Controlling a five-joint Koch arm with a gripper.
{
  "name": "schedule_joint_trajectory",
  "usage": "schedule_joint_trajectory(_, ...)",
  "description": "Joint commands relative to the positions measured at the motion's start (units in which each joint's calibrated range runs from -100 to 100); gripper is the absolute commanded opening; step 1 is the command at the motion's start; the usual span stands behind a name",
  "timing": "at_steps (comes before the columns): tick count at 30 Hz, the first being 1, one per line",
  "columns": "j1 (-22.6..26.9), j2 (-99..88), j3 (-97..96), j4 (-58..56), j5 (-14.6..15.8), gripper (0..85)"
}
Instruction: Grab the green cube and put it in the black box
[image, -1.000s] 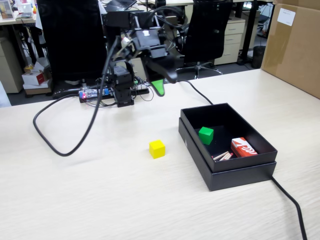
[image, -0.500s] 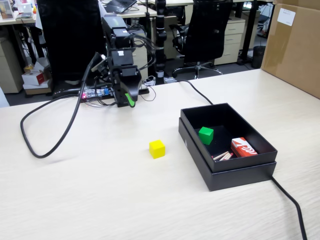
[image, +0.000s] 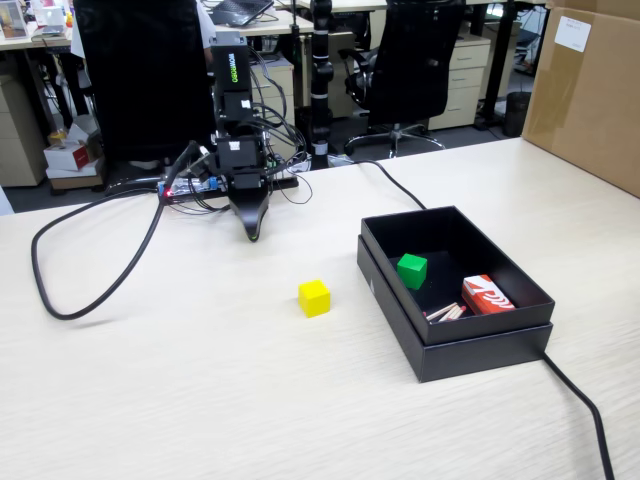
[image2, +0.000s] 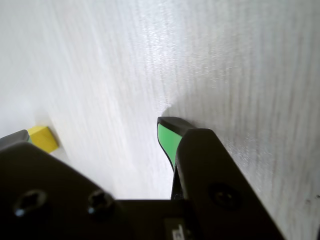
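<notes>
The small bright-green cube (image: 411, 270) is shown lying inside the large shallow matte-black box (image: 455, 352), beside a red-and-white carton (image: 487, 295). The gripper (image: 252, 234) is pointed down at the table; its opening cannot be told. A mistaken grasp of the yellow cube (image: 314, 297) is the remaining risk.

Bright, even light; wrist cam blurry

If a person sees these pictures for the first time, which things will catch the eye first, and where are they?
The small bright-green cube stands out first, lying inside the large shallow matte-black box at the right of the fixed view, near a red-and-white carton. The small yellow cube sits alone on the pale wooden table, left of the box.
</notes>
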Motion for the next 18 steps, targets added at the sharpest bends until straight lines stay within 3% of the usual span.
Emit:
schedule_joint_trajectory(1,-0.39,-0.48,-3.3,9.14,-1.32,50.3)
schedule_joint_trajectory(9,-0.54,-0.48,-14.45,21.76,-4.1,50.1)
schedule_joint_trajectory(18,-0.05,-0.48,-15.36,22.27,-4.35,49.1)
